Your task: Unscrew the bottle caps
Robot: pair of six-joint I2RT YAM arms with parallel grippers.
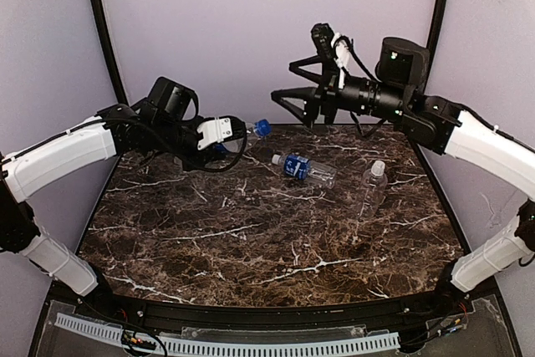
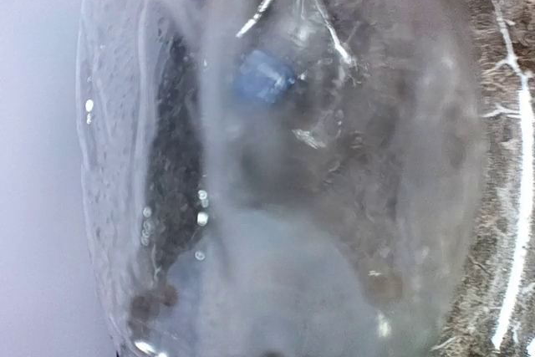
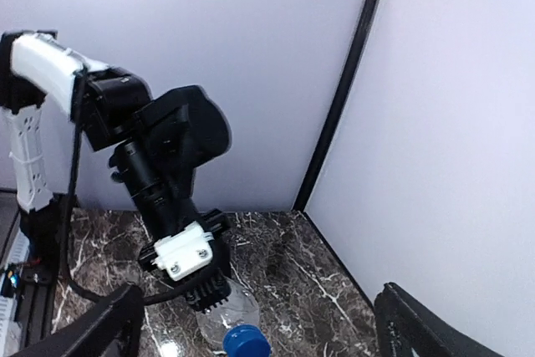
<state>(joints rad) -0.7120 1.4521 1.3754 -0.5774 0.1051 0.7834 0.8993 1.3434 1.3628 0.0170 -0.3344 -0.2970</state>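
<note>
Left tool [image 1: 230, 135] pinched on blue-cap bottle [image 3: 222, 312], bottle held off worktop [image 1: 251, 240], neck pointing toward right tool. Blue cap [image 1: 262, 127] on bottle end, between both tools, near right tool's lower finger. Right tool [image 1: 282, 81] spread wide, empty, in air, facing cap. Below right tool: labelled bottle [image 1: 308, 170] lying on worktop, white cap [image 1: 277, 157] on. Plain bottle [image 1: 370, 191] beyond it, toward right arm's side, other white cap [image 1: 378, 168] on; upright or leaning, cannot tell.
</note>
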